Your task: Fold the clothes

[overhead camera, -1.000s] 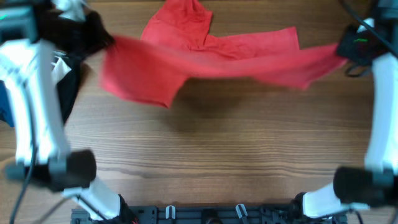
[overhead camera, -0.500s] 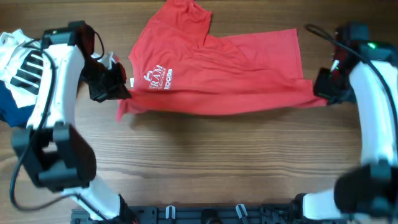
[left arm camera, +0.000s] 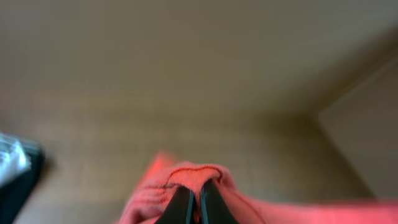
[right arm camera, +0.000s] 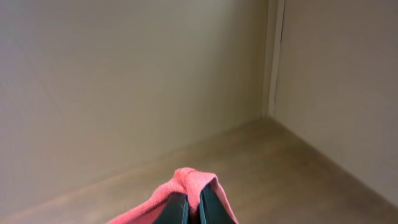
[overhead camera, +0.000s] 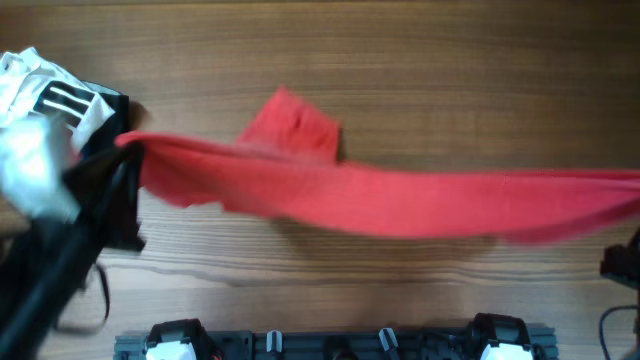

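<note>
Plain beige walls [right arm camera: 124, 74] meet in a corner beyond the wooden table [overhead camera: 400, 60].

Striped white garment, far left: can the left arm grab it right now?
Probably not. The left claw is shut on the red T-shirt, stretched across to the right claw; it would have to release first.

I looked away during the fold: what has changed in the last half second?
The red T-shirt has been lifted and stretched into a long band, wider than before; its white lettering no longer shows. The left gripper and right gripper stay shut on its ends. The striped garment remains at far left.
</note>
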Available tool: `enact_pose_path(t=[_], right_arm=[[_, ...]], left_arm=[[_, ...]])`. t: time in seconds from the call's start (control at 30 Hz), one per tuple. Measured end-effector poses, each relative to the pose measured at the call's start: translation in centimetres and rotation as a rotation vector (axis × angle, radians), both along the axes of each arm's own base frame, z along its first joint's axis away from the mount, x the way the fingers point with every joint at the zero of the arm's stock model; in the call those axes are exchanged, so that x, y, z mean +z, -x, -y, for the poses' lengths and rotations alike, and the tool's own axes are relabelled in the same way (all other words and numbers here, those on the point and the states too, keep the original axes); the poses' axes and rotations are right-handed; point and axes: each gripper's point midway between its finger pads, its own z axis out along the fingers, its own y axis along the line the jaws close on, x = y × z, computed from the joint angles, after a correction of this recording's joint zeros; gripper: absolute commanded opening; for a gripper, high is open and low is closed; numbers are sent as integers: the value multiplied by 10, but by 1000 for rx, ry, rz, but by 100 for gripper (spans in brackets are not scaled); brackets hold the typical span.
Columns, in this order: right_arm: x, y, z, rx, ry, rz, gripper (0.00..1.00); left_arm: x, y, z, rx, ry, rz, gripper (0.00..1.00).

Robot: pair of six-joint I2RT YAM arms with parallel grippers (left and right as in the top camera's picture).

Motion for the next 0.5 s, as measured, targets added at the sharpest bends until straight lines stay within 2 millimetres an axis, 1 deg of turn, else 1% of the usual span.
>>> enact_pose_path(t=[0.03, 0.1, 0.17, 0.2, 0.23, 0.27, 0.3, 0.33, 0.37, 0.4, 0.43, 0.47, 0.5], right_arm=[[2, -2, 0, 0, 1, 7, 4], [-3, -15, 2, 0, -4, -29, 4], [-15, -41, 6, 1, -11, -105, 4], [-27, -65, 8, 11, -19, -173, 4], [-41, -89, 9, 27, -24, -240, 4], [-45, -95, 9, 31, -24, -257, 4], [-81, -142, 10, 62, -48, -399, 4], [-103, -169, 11, 84, -60, -473, 4], [-136, -202, 11, 112, -78, -562, 4], [-164, -227, 11, 136, -97, -626, 4], [-188, -251, 10, 159, -114, -667, 4], [-211, -274, 9, 181, -131, -694, 4], [-236, -291, 8, 200, -152, -737, 4]], left_arm=[[17, 12, 0, 9, 3, 79, 4], [30, 21, 0, 21, 12, 135, 4], [27, 13, -2, 29, 25, 115, 4], [22, 0, -3, 33, 34, 80, 4], [12, -21, -6, 36, 44, 25, 4], [2, -42, -8, 38, 52, -29, 4], [-10, -62, -10, 40, 57, -81, 4], [-31, -98, -14, 43, 67, -165, 4], [-56, -132, -18, 47, 78, -248, 4], [-80, -164, -20, 50, 87, -310, 4], [-100, -200, -21, 42, 93, -334, 4], [-127, -244, -19, 28, 99, -346, 4], [-149, -275, -14, 9, 110, -356, 4]])
